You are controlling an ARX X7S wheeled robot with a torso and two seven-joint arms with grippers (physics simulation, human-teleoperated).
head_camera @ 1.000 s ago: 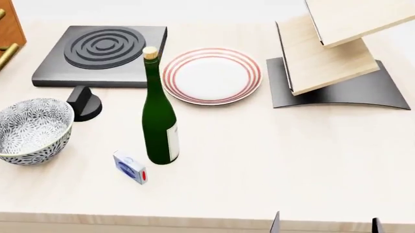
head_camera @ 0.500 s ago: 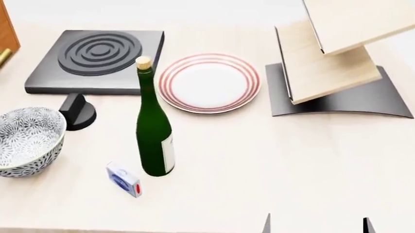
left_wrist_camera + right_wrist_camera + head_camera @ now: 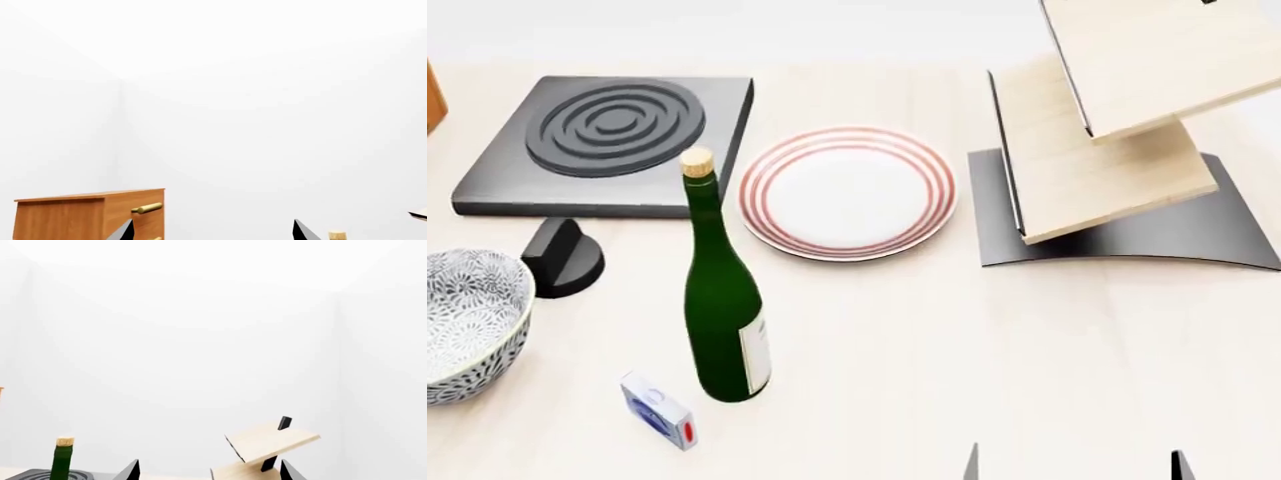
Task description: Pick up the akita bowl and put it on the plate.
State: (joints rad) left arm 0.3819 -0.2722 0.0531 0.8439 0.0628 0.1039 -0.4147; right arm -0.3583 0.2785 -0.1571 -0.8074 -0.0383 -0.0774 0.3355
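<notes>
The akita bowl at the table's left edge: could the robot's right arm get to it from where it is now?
Probably not easily. The akita bowl sits far left, while the right gripper, jaws apart, is low at the right. The green bottle and small blue box stand between them. The left arm looks the likelier choice.

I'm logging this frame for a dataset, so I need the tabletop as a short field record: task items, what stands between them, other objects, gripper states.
akita bowl: table's left edge, upright, partly out of view
plate: centre back, nothing on it
between them: green bottle, upright, corked
other objects: stove, black knob, small blue box, wooden rack
right gripper: open, only tips visible at the table's near edge
left gripper: open, holding nothing
</notes>
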